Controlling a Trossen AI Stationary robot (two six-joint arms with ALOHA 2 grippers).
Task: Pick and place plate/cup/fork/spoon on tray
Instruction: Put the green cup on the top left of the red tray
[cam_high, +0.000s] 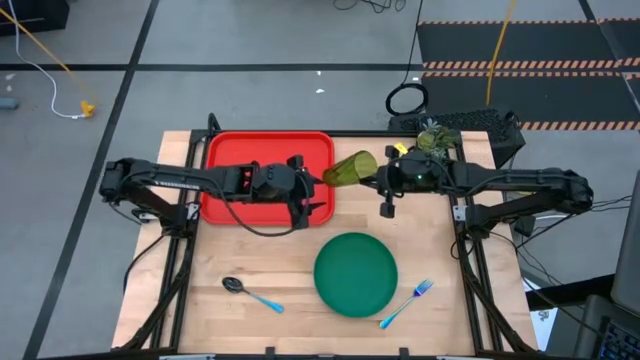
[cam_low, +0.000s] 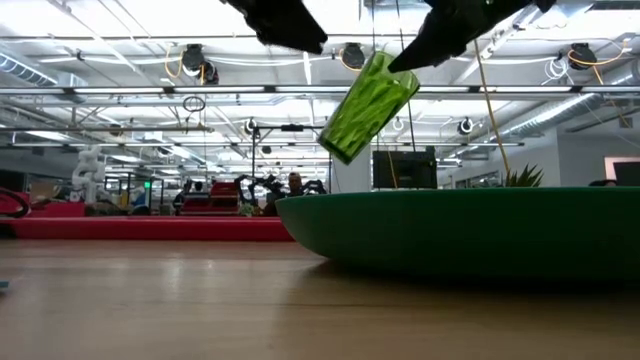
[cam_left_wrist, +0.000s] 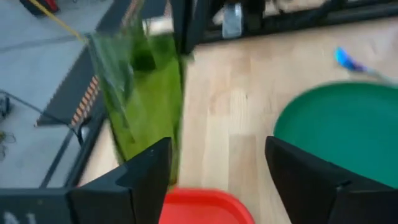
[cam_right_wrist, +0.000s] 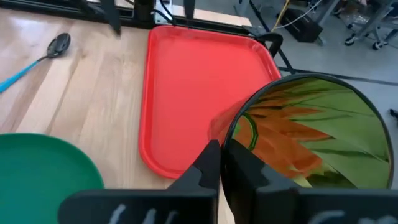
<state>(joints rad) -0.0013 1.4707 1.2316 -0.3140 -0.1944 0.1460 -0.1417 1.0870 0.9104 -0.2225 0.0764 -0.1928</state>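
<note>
The olive-green cup (cam_high: 352, 168) hangs tilted in the air just past the right edge of the red tray (cam_high: 230, 160), held by my right gripper (cam_high: 376, 180). The cup also shows in the low view (cam_low: 368, 105) and in the left wrist view (cam_left_wrist: 143, 106). My left gripper (cam_high: 302, 188) is open and empty above the tray's right part, its fingers (cam_left_wrist: 149, 177) pointing toward the cup. The dark green plate (cam_high: 355, 272) lies flat on the table at the near middle. The spoon (cam_high: 250, 292) lies left of the plate and the fork (cam_high: 405, 303) lies right of it. My right gripper holds the cup by its rim (cam_right_wrist: 227, 146), with one finger (cam_right_wrist: 252, 171) inside the mouth and the other finger (cam_right_wrist: 208, 165) outside the wall. The fingers come from the table's right side. The cup is lifted clear and tilted, its base (cam_low: 340, 150) lower and toward the tray.
A small potted plant (cam_high: 432, 138) and a black device stand at the table's far right corner, behind my right arm. The tray's floor (cam_right_wrist: 193, 93) is bare. Bare wood lies between the tray and the plate.
</note>
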